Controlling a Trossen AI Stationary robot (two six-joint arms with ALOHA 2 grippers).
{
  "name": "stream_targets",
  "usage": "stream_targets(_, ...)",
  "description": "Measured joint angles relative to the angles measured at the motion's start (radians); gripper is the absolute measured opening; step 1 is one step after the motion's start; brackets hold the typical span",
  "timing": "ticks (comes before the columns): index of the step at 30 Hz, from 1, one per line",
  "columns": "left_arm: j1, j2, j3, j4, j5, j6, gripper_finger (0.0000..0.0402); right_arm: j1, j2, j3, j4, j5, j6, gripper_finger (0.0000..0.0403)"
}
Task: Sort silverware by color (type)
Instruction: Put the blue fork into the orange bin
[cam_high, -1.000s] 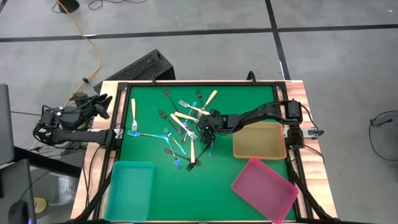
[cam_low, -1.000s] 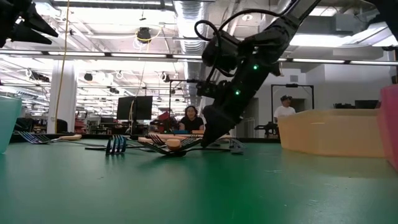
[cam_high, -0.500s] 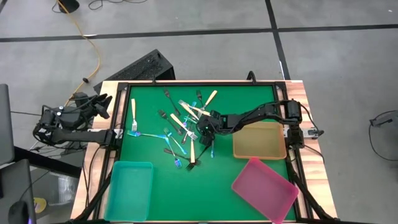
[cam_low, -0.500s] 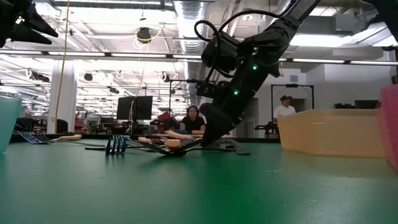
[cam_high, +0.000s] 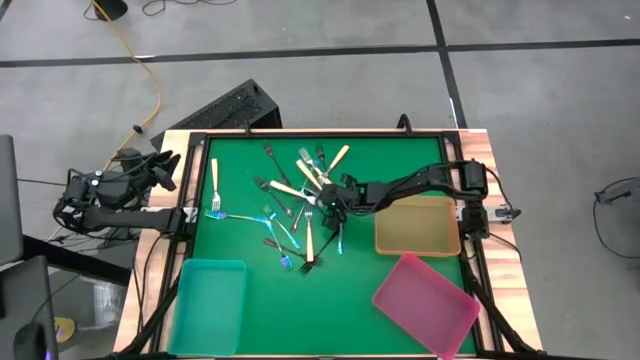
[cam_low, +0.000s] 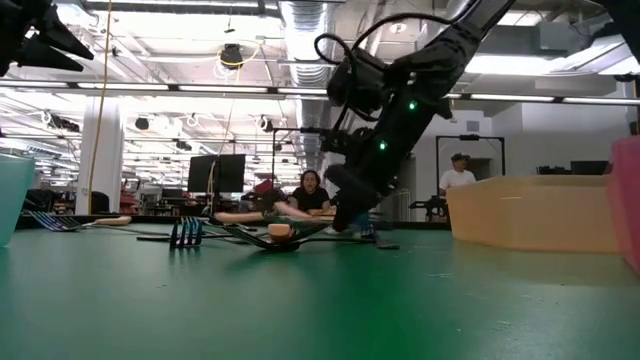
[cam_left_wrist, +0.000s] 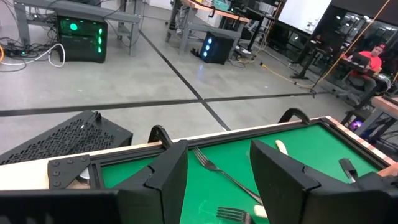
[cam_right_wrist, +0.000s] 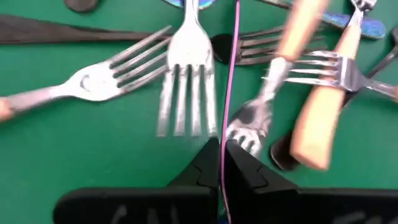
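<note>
While my left gripper is waiting off the table's left edge with its fingers spread, my right gripper is sitting low in the tangle of forks mid-mat, fingers pinched together. A thin pink-edged sliver is running between them; I cannot tell whether it is a fork.

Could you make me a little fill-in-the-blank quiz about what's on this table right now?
1. The forks lie scattered on a ____ mat.
2. The tan tray sits beside the ____ tray.
3. The right tool is down among the forks, while the left tool waits off the table's ____ edge.
4. The teal tray holds ____ forks.

Missing words: green; pink; left; no
</note>
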Motion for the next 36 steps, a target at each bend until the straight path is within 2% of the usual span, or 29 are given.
stream_targets(9, 0.0, 0.0, 0.0, 0.0, 0.0, 0.0, 0.0158, 0.015, -0.098, 0.002, -0.01, 0.002, 0.014, 0.0025)
stream_targets(16, 0.0, 0.0, 0.0, 0.0, 0.001, 0.0, 0.0158, 0.014, -0.181, 0.002, -0.059, 0.026, 0.014, 0.0041)
stream_targets(26, 0.0, 0.0, 0.0, 0.0, 0.001, 0.0, 0.0158, 0.014, -0.312, 0.004, -0.111, 0.027, 0.013, 0.0033)
stream_targets(31, 0.0, 0.0, 0.0, 0.0, 0.001, 0.0, 0.0158, 0.019, -0.378, 0.004, -0.185, 0.037, 0.015, 0.0037)
stream_targets(36, 0.0, 0.0, 0.0, 0.0, 0.001, 0.0, 0.0158, 0.055, -0.444, 0.004, -0.313, 0.102, 0.032, 0.0034)
